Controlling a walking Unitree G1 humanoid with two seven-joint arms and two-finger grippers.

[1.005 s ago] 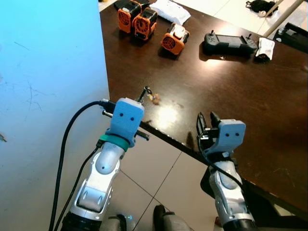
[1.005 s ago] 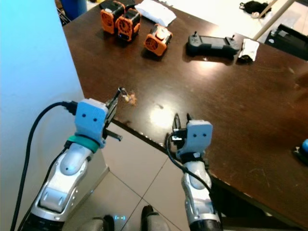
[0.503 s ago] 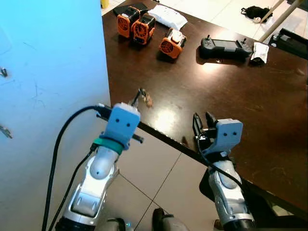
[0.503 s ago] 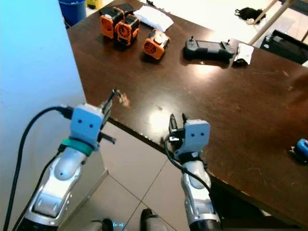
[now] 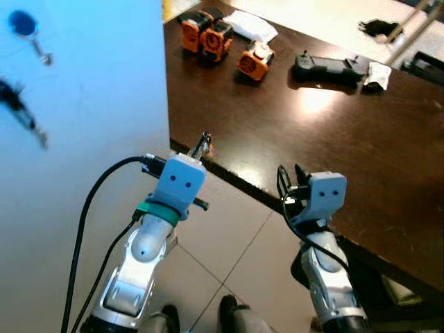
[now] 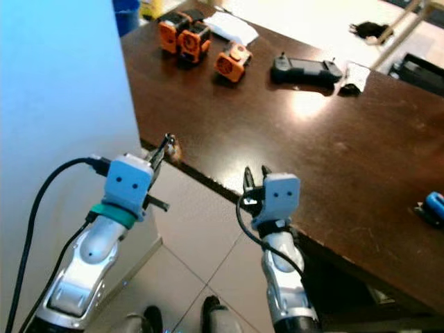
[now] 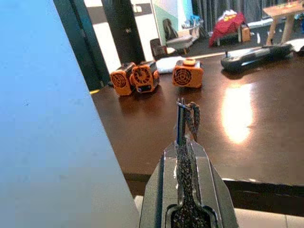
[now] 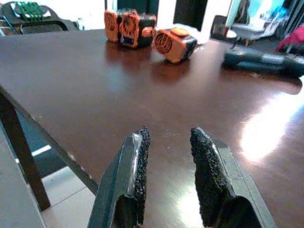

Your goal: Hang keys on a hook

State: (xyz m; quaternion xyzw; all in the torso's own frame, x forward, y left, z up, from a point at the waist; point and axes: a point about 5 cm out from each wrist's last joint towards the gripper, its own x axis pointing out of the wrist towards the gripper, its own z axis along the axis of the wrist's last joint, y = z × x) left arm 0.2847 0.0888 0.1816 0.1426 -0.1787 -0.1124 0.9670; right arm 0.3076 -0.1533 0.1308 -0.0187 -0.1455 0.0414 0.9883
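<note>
The keys (image 7: pixel 186 118) stand pinched at the tips of my left gripper (image 5: pixel 201 147), jaws closed tight on them, held up in the air just over the near edge of the dark wooden table (image 5: pixel 361 132) and close beside the pale blue wall (image 5: pixel 83 125). In the left wrist view a small ring and a brownish fob poke up past my fingertips. High on that wall, well above and to my left of the keys, sits a blue knob with something thin dangling from it (image 5: pixel 26 26), and below it a dark hooked shape (image 5: pixel 17 111); both are blurred, so I cannot tell which is the hook meant.

My right gripper (image 6: pixel 253 177) hovers over the table edge, jaws parted with a clear gap and nothing between them. Farther back on the table are three orange devices (image 5: pixel 225 45), a black handheld controller (image 5: pixel 329 66) and a white packet (image 5: pixel 251 24).

My reading: the carrying step is in hand, keys secured, hanging not yet done. The next move calls for raising and swinging my left arm toward the wall fittings, then lining the ring up with a hook before letting go.
</note>
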